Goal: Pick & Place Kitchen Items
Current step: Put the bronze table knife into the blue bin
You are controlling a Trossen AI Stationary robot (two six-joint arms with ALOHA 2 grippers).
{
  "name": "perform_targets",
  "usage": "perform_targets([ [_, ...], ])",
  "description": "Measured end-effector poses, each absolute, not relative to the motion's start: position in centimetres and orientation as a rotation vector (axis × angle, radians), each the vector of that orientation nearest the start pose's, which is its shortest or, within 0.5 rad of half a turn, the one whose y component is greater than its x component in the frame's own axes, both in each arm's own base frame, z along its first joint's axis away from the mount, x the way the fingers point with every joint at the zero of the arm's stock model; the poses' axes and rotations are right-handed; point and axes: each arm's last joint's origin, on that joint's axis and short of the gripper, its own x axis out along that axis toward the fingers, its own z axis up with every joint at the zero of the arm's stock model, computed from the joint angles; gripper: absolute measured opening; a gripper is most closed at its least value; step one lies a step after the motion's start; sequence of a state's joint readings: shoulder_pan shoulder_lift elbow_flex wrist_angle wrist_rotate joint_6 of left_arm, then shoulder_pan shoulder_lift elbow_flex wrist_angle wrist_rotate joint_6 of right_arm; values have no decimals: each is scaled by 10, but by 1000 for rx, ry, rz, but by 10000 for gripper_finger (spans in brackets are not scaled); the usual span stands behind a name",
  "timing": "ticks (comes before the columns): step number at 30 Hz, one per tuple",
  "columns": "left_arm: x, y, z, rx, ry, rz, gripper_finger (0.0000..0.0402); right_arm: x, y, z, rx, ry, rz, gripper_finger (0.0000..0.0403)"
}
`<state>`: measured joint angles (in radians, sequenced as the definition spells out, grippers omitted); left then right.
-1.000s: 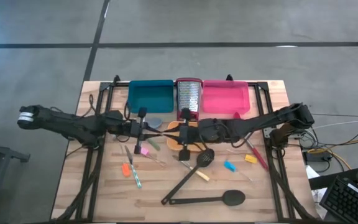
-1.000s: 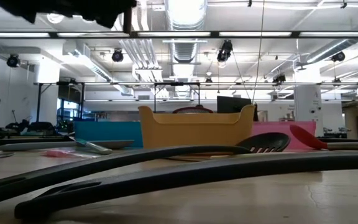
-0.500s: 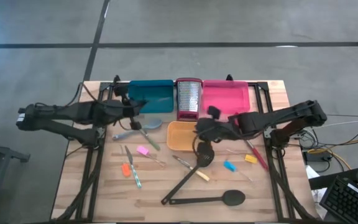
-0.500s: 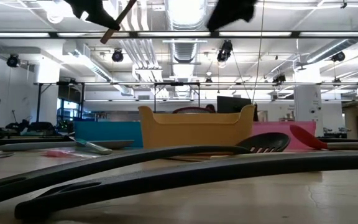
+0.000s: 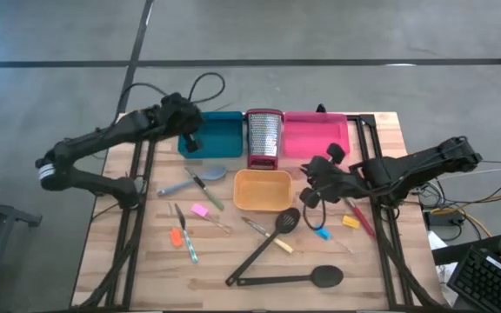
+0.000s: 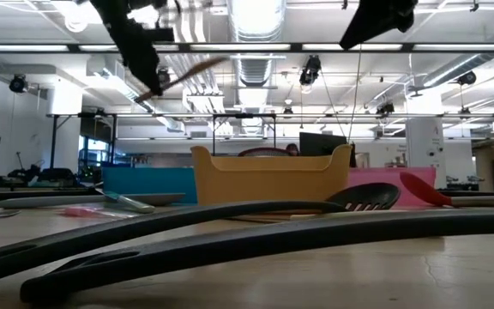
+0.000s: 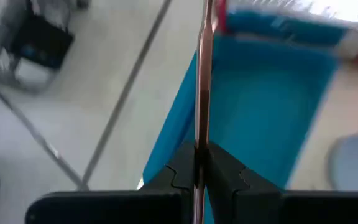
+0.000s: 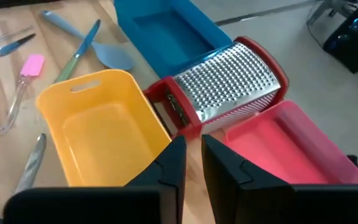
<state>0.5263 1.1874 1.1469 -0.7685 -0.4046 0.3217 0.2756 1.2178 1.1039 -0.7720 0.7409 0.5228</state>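
Observation:
My left gripper (image 5: pixel 190 139) hangs over the left part of the teal tray (image 5: pixel 220 132), shut on a thin brown stick-like tool (image 7: pixel 202 74). The tool also shows in the low view (image 6: pixel 183 73). My right gripper (image 5: pixel 313 191) is in the air just right of the orange tray (image 5: pixel 262 189), empty, its fingers a narrow gap apart (image 8: pixel 193 149). On the table lie a black slotted spatula (image 5: pixel 268 242), a long black spoon (image 5: pixel 294 278), a grey spoon (image 5: pixel 205 177) and small pink (image 5: pixel 200 209), orange (image 5: pixel 177 236), blue (image 5: pixel 322 233) and yellow (image 5: pixel 350 222) pieces. My left gripper pinches the thin brown tool between its two fingertips (image 7: pixel 199 140). The tool sticks out sideways, across the fingers. It is lifted clear, above the teal tray, and slants in the low view.
The steel grater with a red base (image 5: pixel 263 137) stands between the teal tray and the pink tray (image 5: pixel 316 135) at the far edge. A red-handled tool (image 5: pixel 361 217) lies at the right. Thin colour-handled tools (image 5: pixel 185 235) lie at the left.
My left gripper has gone from beside the orange tray toward the far edge, to above the teal tray, carrying the thin brown tool. My right gripper has drawn back from over the orange tray toward the table's right edge.

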Motion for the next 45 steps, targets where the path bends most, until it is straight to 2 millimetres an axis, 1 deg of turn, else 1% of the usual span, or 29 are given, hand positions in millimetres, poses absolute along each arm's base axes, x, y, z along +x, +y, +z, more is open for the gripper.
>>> perform_targets([
  [5,194,162,304,140,1117,739,21,220,42,307,77,603,-610,29],
  [9,197,180,286,101,1180,666,21,214,40,301,87,589,-606,29],
  [17,216,200,246,37,1297,608,21,212,40,296,87,591,-605,46],
  [22,228,207,217,-66,1344,515,21,212,40,296,88,590,-605,58],
  [27,234,214,193,-95,1405,495,21,212,40,296,88,590,-605,68],
  [31,236,218,180,-106,1443,487,21,212,40,295,86,592,-604,75],
  [34,237,220,173,-115,1460,481,21,212,40,294,85,594,-605,81],
  [42,237,222,167,-137,1479,484,21,212,40,293,83,596,-605,91],
  [45,237,222,165,-142,1487,482,22,212,40,293,83,597,-605,89],
])
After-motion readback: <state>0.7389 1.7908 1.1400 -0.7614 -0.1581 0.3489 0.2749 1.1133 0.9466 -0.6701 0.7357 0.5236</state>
